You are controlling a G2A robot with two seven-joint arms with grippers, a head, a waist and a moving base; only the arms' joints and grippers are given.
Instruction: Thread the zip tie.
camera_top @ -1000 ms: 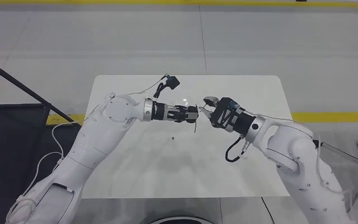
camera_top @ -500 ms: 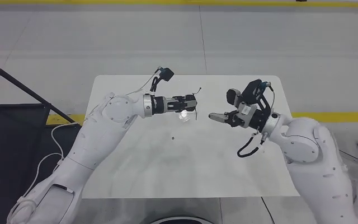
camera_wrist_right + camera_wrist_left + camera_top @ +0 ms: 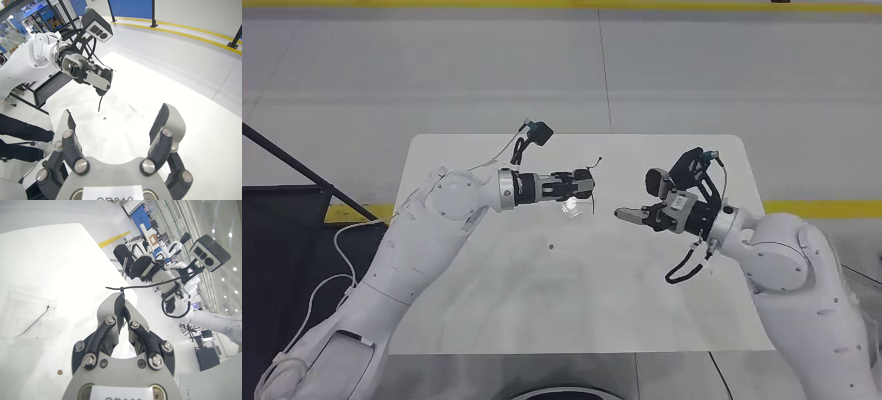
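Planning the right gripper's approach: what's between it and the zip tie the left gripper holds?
Nothing but bare table, seen in the top view, between the open right gripper and the zip tie in the left gripper.

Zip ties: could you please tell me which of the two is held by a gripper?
The zip tie pinched in the left gripper; the loose zip tie lies flat on the clear plastic sheet.
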